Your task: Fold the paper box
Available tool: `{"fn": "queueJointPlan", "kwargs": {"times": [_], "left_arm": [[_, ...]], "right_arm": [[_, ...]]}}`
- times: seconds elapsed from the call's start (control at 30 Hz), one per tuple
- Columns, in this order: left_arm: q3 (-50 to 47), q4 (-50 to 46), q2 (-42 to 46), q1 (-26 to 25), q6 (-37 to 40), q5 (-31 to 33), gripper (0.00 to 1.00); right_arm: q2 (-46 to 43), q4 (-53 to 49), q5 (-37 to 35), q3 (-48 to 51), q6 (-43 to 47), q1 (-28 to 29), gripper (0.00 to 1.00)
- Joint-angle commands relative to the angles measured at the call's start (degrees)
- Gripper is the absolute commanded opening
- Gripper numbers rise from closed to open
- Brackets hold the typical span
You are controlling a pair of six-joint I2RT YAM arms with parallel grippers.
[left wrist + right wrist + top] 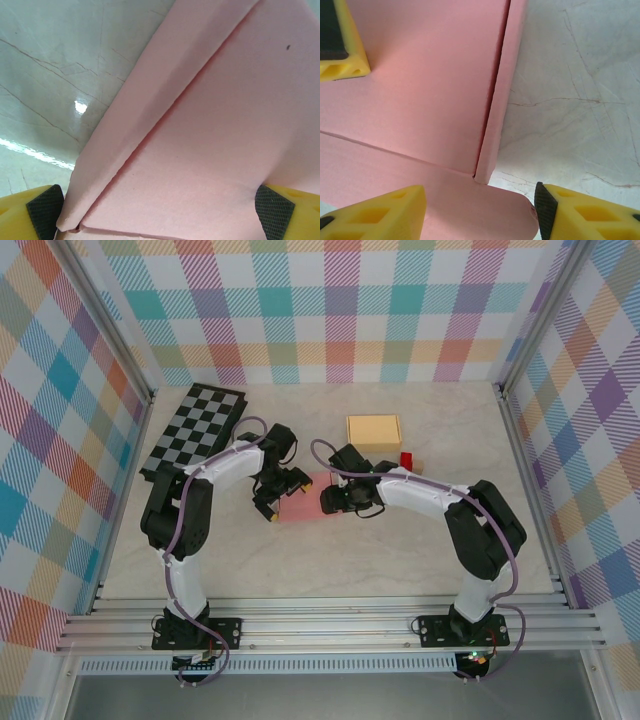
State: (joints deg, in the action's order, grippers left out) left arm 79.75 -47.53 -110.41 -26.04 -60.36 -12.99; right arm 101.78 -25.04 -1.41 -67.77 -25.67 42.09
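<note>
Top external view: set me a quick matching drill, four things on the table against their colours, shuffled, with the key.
Things:
1. paper box
2. checked board
3. closed carton
4. small block

Colours:
a. tan
b. red
c. pink
d. black and grey

Pairs: 1-c, 2-d, 3-a, 4-b.

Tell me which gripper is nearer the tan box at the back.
Right. The right gripper sits at the right edge of the pink paper, just in front of the tan box; the left gripper is farther left, across the paper.
</note>
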Motion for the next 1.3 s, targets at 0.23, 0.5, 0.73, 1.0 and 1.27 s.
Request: {"fn": "queueJointPlan", "kwargs": {"times": [0.23, 0.5, 0.73, 1.0, 1.27], "left_arm": [[-1.2, -3.4, -2.0, 0.0, 0.0, 2.3, 1.0], [-1.3, -3.4, -2.3, 0.0, -0.1, 2.6, 1.0], [-0.9, -3.5, -2.5, 0.0, 0.1, 2.6, 1.0], [-1.3, -3.2, -2.4, 0.1, -0.1, 2.8, 1.0], [-1.5, -3.2, -2.1, 0.1, 0.0, 2.7, 1.0]], "right_arm": [[1.0, -2.3, 3.9, -3.2, -0.7, 0.3, 0.6], [3.2, -4.3, 7.3, -4.3, -3.0, 0.3, 0.62], [1.7, -6.1, 5.5, -4.2, -1.8, 0.4, 0.63], [1.6, -1.0, 13.2, -1.8, -8.1, 0.6, 0.62], [-0.1, 2.3, 13.9, 0.4, -13.3, 0.6, 0.45]]}}
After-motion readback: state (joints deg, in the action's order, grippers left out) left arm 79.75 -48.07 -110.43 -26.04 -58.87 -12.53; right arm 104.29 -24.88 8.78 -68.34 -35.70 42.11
